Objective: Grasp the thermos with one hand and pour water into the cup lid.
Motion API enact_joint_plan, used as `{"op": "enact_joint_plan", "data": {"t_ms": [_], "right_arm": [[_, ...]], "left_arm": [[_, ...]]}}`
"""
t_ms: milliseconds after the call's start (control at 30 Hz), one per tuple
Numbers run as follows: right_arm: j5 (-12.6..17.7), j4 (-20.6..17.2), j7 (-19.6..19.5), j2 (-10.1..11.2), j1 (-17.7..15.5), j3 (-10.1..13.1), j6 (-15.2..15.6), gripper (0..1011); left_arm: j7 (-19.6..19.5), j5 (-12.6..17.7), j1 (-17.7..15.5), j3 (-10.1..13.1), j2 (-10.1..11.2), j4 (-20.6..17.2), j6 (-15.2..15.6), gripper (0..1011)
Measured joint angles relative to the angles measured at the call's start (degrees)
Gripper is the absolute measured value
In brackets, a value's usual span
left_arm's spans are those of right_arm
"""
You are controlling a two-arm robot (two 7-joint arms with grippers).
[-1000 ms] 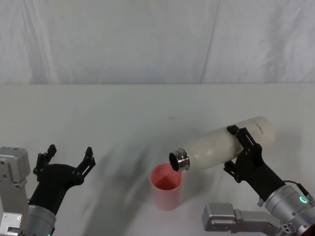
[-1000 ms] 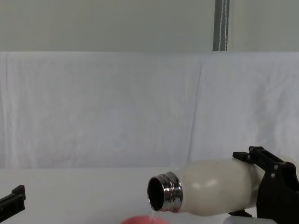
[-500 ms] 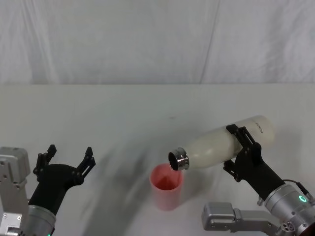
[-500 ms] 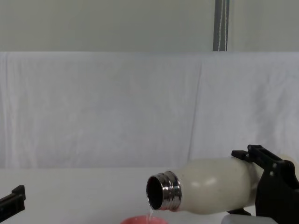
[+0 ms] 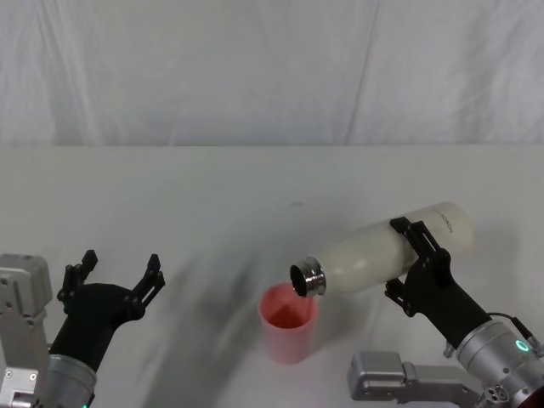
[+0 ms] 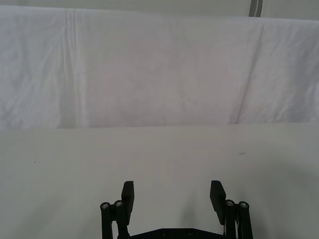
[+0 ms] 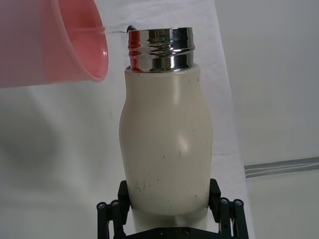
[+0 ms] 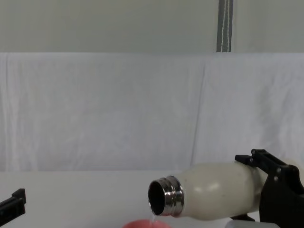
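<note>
Compared with the frame a second earlier, the thermos (image 5: 382,252) hardly moved: its steel neck sat in nearly the same place above the cup lid (image 5: 287,323), and the base end had barely shifted. I read this as the pour holding steady.

Right gripper (image 5: 415,259): fingers clenched around the lower body of the thermos, one on each side, as the right wrist view confirmed. Bottle held nearly horizontal above the tabletop (image 5: 212,204), mouth angled down toward my left.

Cup lid stood upright on the tabletop directly under the mouth. In the chest view a thin stream of water (image 8: 153,219) fell from the lower lip of the neck toward the pink rim at the bottom edge. I could not see the fill level inside the cup.

Left gripper (image 5: 117,276): parked low at the left, well apart from the cup, fingers released and spread, grasping nothing; the left wrist view showed bare tabletop between them.

Judgement: pouring was under way and water was reaching the cup. The stream was thin and fell just inside the near rim, so further tilt would need to be gentle to avoid overshooting the rim. Next call would be to level the bottle once the cup holds enough, then set it upright.
</note>
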Motion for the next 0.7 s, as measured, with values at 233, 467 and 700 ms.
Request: {"op": "enact_joint_plan", "data": {"t_ms": [233,467,700], "right_arm": [[1.7,-0.2,0.4,-0.3,-0.4,0.4,-0.5,952],[5.9,-0.9,1.6,-0.9,-1.0,1.8,-2.1,952],[14.1,-1.6,4.3,-2.3,-2.0,4.5,-4.5,952]], "left_arm": [[0.0,0.0,0.0,0.0,0.0,0.0,0.0,1001],[0.0,0.0,0.0,0.0,0.0,0.0,0.0,1001],[0.0,0.0,0.0,0.0,0.0,0.0,0.0,1001]]}}
